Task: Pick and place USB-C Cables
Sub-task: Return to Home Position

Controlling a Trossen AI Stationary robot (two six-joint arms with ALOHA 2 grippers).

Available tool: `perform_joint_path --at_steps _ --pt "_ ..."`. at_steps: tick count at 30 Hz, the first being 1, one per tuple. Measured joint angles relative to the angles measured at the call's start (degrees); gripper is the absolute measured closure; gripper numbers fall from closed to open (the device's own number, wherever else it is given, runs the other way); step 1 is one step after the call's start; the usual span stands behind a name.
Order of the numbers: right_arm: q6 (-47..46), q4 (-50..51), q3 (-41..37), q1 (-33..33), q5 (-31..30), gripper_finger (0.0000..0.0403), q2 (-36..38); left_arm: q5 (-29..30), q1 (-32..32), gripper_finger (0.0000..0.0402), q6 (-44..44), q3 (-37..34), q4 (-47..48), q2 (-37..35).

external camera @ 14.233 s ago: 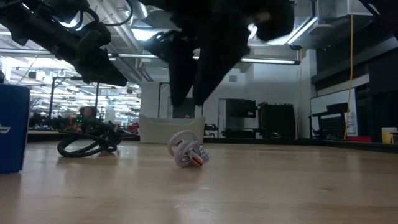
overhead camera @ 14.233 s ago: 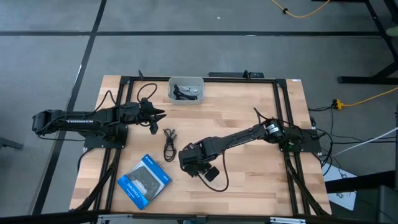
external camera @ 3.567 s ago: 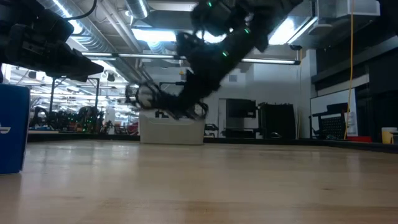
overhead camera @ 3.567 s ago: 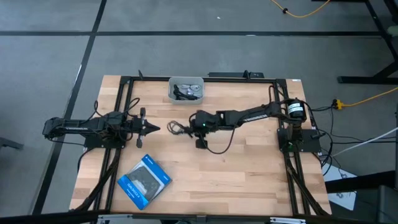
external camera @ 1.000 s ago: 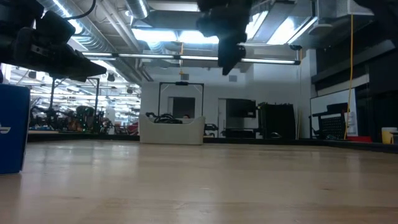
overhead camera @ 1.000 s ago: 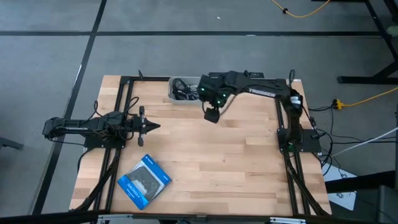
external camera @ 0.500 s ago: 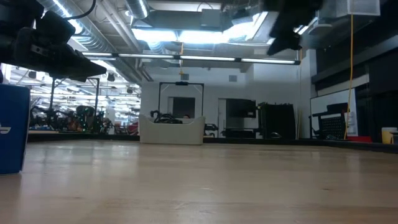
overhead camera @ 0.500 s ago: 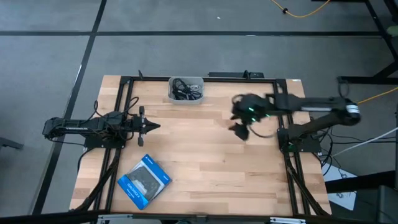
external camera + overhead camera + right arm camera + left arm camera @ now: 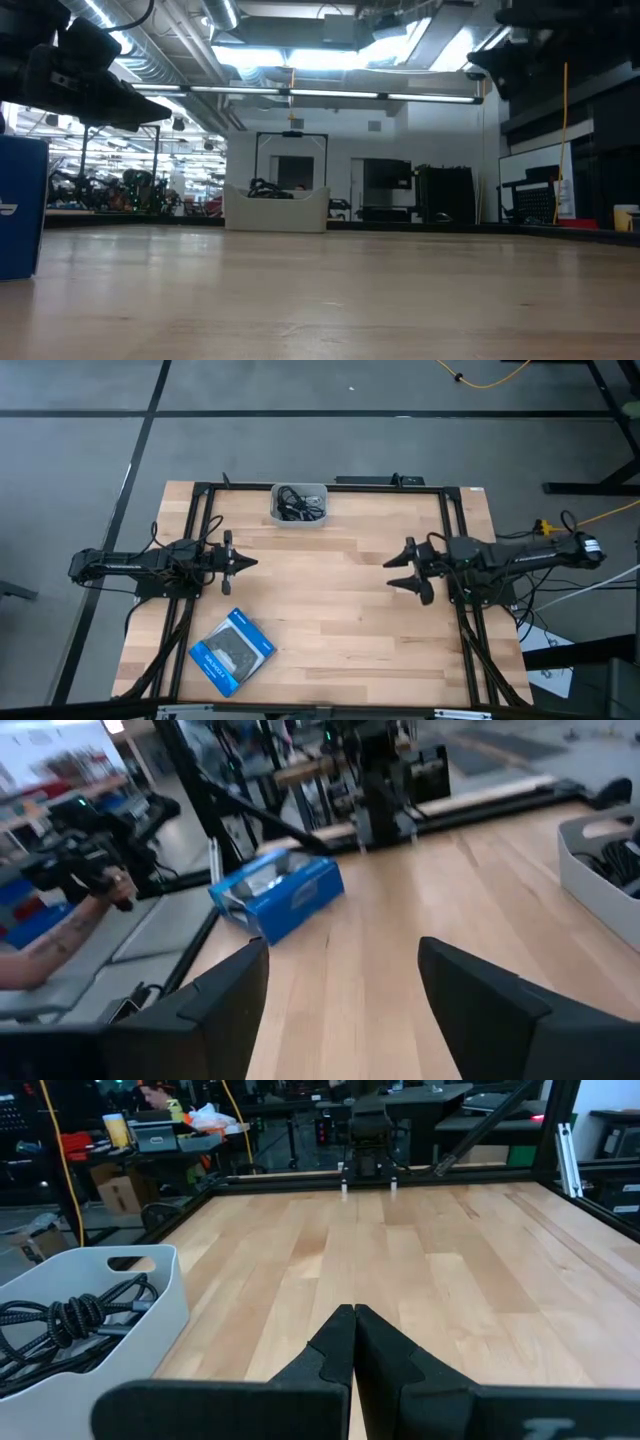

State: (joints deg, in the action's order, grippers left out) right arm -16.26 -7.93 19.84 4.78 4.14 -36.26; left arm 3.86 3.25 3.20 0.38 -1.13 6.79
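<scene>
The USB-C cables lie heaped inside the pale grey bin at the table's far edge; black and silver coils show in the left wrist view. My left gripper is shut, low over the table's left side, pointing right, its fingertips pressed together. My right gripper is open and empty over the table's right side, pointing left, its fingers spread wide. In the low view the bin stands far off with cable loops above its rim.
A flat blue-and-black packet lies near the table's near-left corner and shows in the right wrist view and the low view. A black frame borders the tabletop. A person's tattooed arm shows beyond the table.
My right arm has swung from the middle of the table back to the table's right side and risen, now pointing left with fingers open. A cable that lay loose on the table is now in the bin. My left arm has shifted a little and its gripper has closed.
</scene>
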Motion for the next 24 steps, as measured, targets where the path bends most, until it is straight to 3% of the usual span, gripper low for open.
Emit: perform_joint_path --at_steps 9,18,24 --pt "0.3 -12.1 -12.7 0.0 -0.1 0.0141 5.4 0.0 0.0 0.0401 -0.1 0.0 0.0 0.0" --pt "1.7 -12.4 -14.5 0.0 -7.6 0.0141 6.1 -0.1 0.0 0.0401 -0.1 0.0 0.0 0.0" --pt "3.2 -12.4 -14.5 0.0 -9.0 0.0141 6.1 -0.1 0.0 0.0401 0.0 0.0 0.0 0.0"
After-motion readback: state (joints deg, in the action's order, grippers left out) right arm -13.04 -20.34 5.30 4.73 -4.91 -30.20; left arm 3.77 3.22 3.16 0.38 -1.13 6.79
